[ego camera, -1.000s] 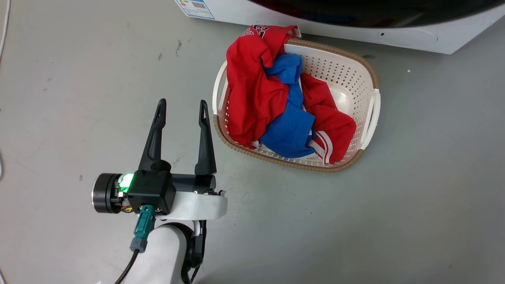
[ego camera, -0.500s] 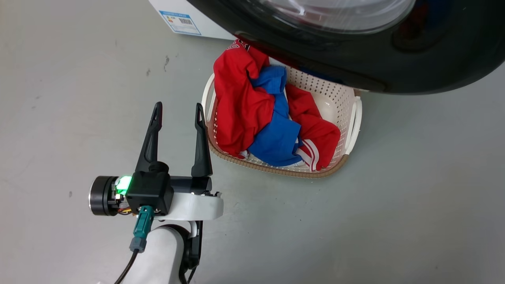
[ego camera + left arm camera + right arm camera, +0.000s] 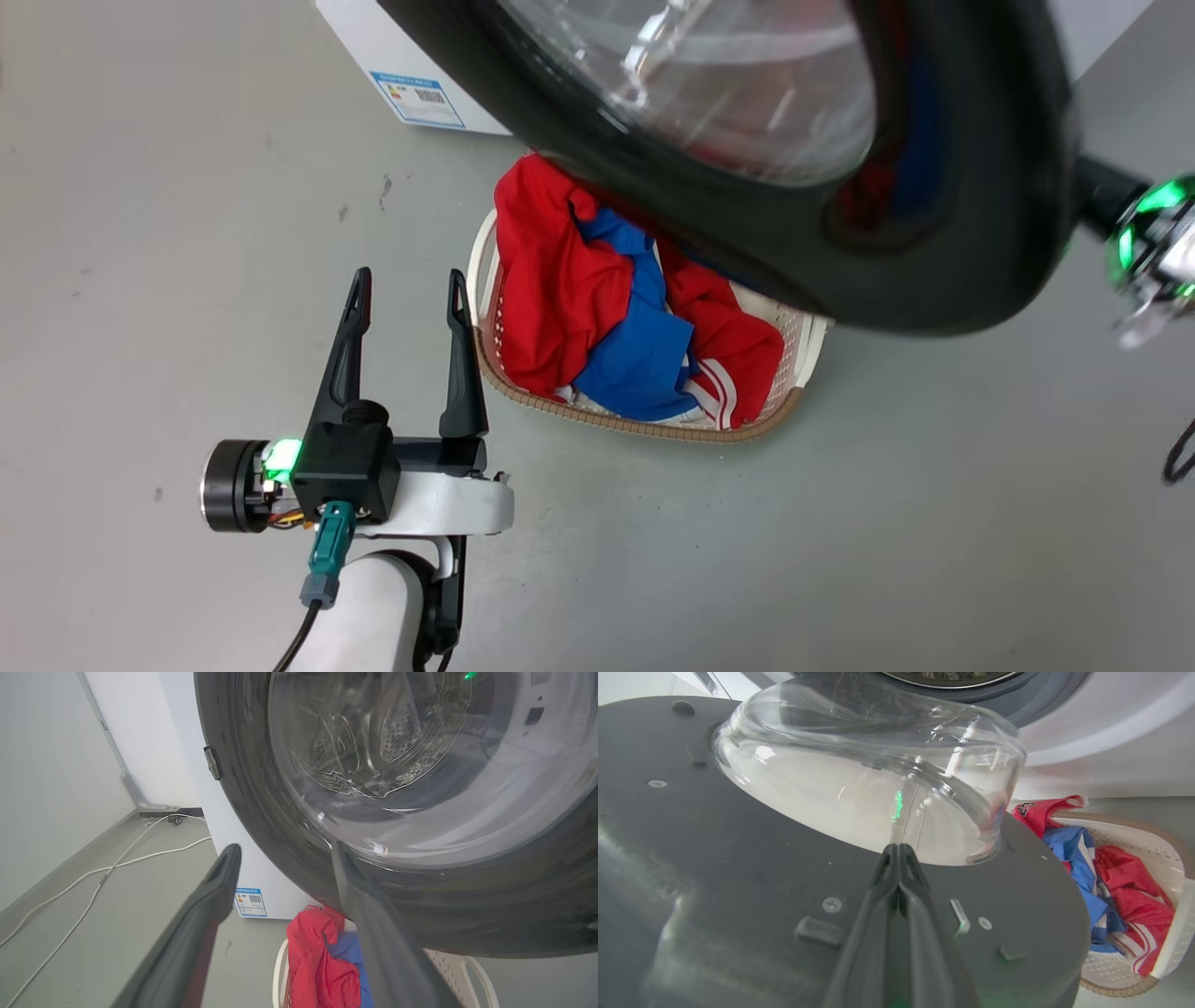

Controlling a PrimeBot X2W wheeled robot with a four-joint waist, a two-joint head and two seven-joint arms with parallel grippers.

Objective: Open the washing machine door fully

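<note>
Washing machine door stands open from the washing machine, overhanging the laundry basket. Right gripper: fingers pressed together, lying along the door's inner face, tips just beside the glass bowl. Left gripper: jaws apart, empty, beside the basket, clear of the door.

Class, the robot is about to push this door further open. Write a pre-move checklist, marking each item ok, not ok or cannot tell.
1. Door fully open: not ok, only partway.
2. Right tool shut, on the door's inner side: ok.
3. Right tool touching the door: cannot tell.
4. Left tool open, clear of the door: ok.
5. Door clears the clothes in the basket: cannot tell.
</note>
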